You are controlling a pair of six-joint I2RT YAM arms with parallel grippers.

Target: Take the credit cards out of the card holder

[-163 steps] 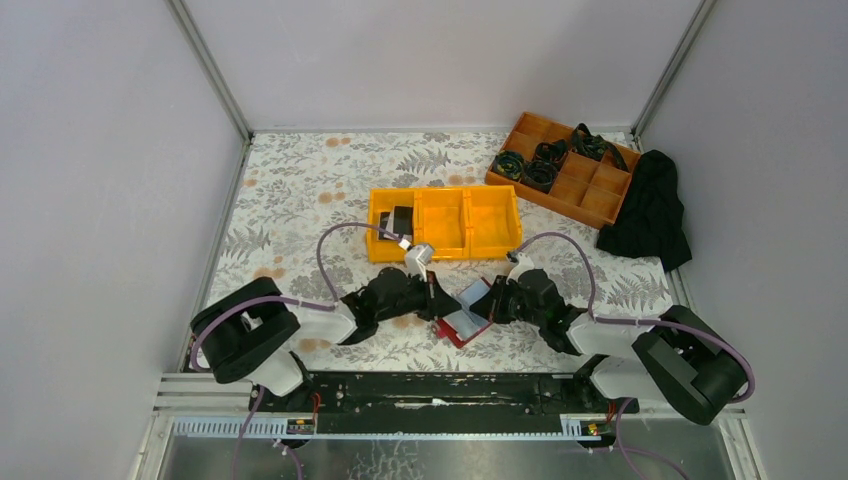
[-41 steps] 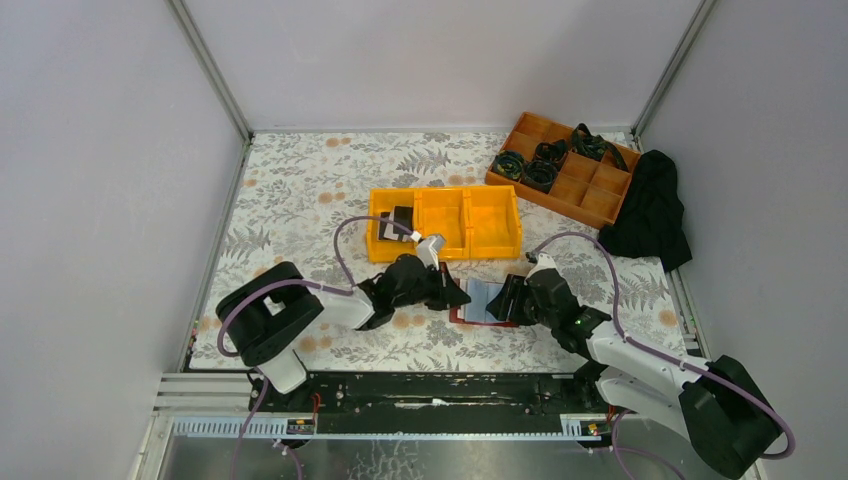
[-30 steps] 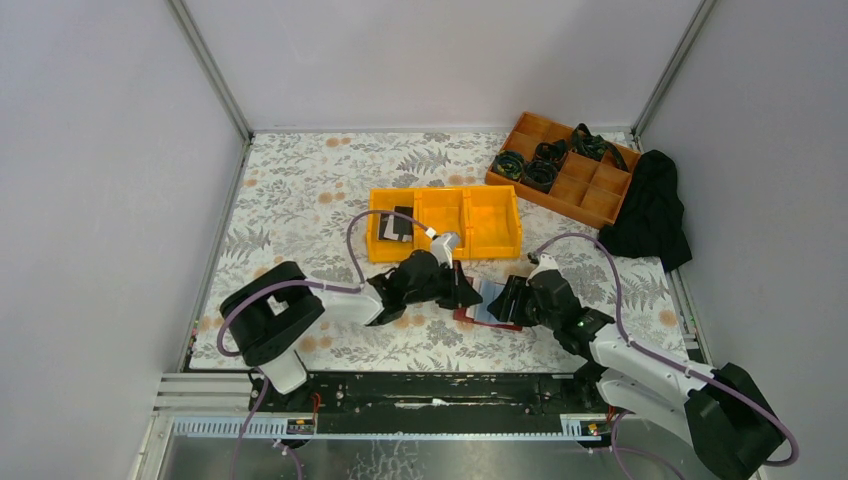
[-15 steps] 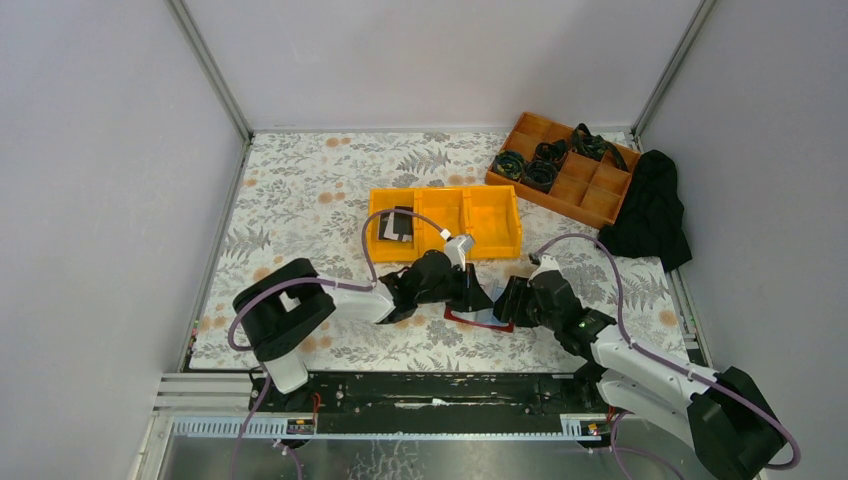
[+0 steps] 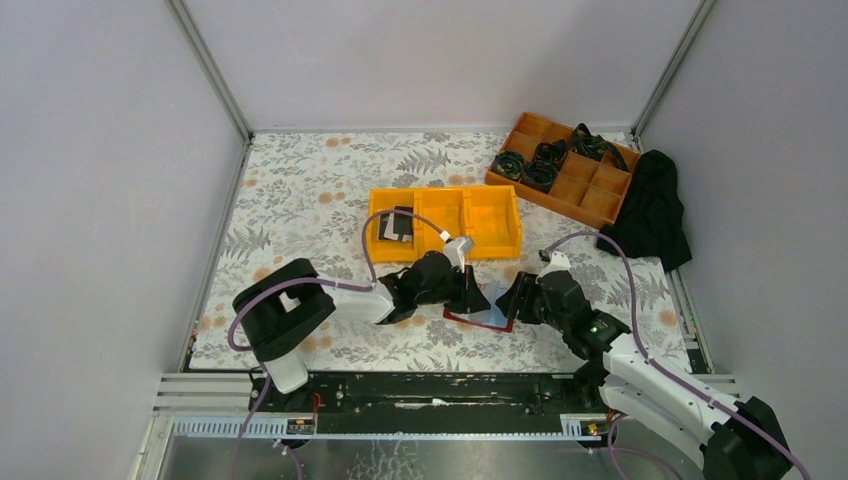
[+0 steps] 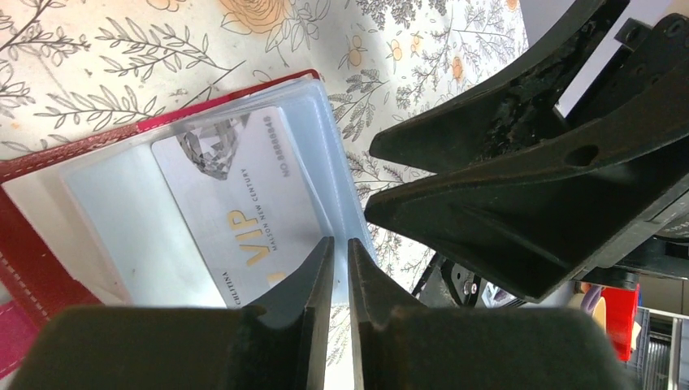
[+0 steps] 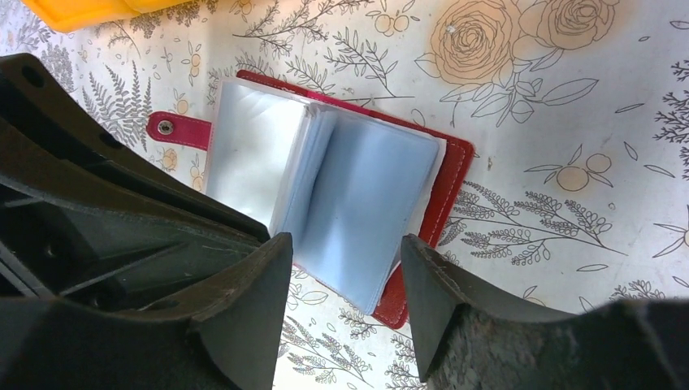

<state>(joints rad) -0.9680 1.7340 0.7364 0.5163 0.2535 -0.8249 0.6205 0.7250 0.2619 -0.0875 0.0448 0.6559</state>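
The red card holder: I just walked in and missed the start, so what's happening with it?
The card holder lies open on the table between both arms. The left gripper, fingers nearly shut, sits at the edge of a white VIP card tucked in a clear sleeve. The right gripper is open above the holder.

The card holder [image 7: 341,185] lay open and flat on the flowered table [image 7: 520,97], red cover down, its clear blue-grey sleeves [image 7: 244,154] fanned upward (a snap tab [image 7: 175,128] stuck out at one side), with a grey-white card [image 6: 236,211] marked VIP in gold inside one sleeve.
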